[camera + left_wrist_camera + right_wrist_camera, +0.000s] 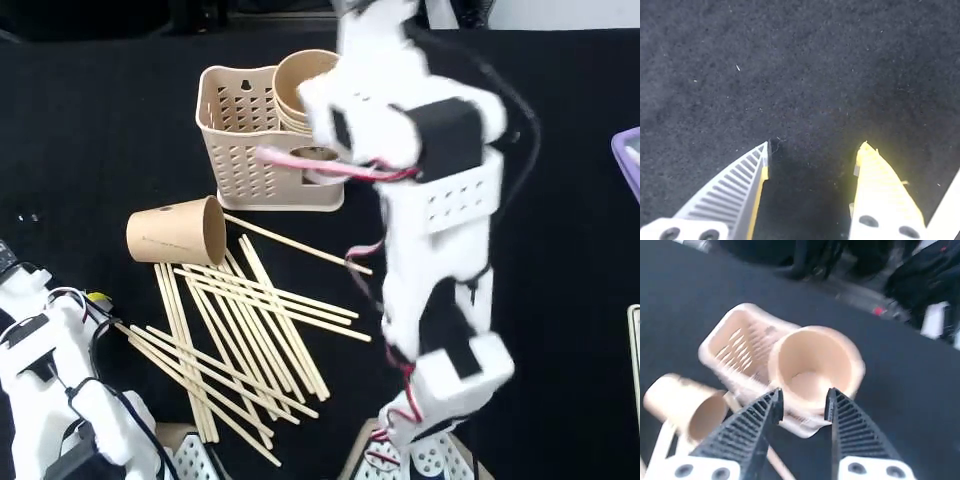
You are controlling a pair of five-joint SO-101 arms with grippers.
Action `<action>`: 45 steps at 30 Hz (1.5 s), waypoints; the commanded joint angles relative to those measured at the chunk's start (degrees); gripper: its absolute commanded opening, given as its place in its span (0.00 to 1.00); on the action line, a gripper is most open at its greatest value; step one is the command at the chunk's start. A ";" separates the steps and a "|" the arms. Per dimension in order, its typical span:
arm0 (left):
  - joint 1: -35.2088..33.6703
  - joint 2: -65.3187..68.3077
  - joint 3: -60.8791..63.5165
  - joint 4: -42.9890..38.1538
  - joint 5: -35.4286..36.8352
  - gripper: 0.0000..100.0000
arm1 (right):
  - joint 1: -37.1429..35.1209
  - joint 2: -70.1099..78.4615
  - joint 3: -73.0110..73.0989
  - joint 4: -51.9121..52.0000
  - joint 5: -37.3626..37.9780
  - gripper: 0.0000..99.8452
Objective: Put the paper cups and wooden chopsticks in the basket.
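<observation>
Chopsticks (240, 305) diagonal (fallen cup (175, 233) mouth rightward)

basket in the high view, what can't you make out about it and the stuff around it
- Number of cups stacked in the basket: high view, the blurred right arm covers part of the stack.
- Basket's front pocket: high view, partly behind that arm and a pink cable.
- Chopsticks count: high view, they overlap in a pile.
- Lying cup rim: right wrist view, blurred.
</observation>
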 commanded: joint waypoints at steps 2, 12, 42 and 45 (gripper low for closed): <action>0.57 -1.05 -0.66 -0.35 -0.44 0.28 | -7.91 -14.20 17.89 1.67 -0.53 0.15; 0.48 -0.70 -0.92 -0.35 -0.44 0.28 | -19.60 -26.86 79.87 -43.87 -0.62 0.16; 0.48 -0.62 -0.84 -0.53 -0.35 0.28 | -24.53 -3.12 76.26 -65.67 -9.49 0.01; 0.48 -0.62 -0.75 -0.53 -0.35 0.28 | -23.30 -6.81 79.08 -65.67 -9.49 0.01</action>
